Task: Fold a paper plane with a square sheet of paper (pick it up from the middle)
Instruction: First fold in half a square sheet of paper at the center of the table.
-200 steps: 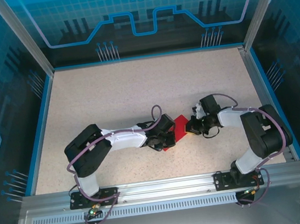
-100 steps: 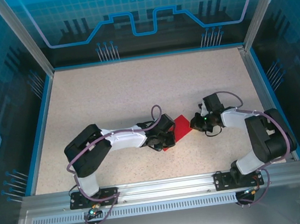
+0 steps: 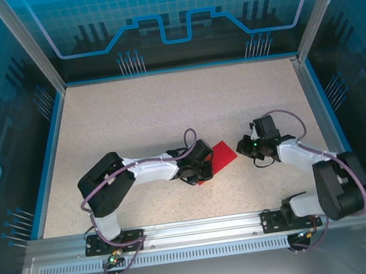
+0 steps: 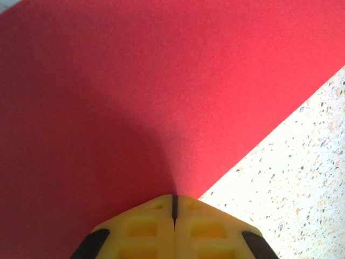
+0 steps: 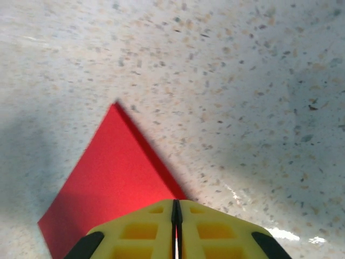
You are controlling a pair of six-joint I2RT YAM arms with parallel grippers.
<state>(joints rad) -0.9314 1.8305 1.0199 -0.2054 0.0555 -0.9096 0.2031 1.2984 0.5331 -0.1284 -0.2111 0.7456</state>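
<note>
Speckled tabletop (image 3: 140, 115) bears the red paper (image 4: 161, 81) — left gripper (image 4: 174, 199) and right gripper (image 5: 176, 205) each closed tight.

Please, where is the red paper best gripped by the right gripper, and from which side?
Likely the free right corner of the red paper, approached from the right, low over the table. It lies flat, and the left gripper covers its left part.

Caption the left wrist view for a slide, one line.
Left gripper, jaws shut, over the red paper; speckled table at lower right.
</note>
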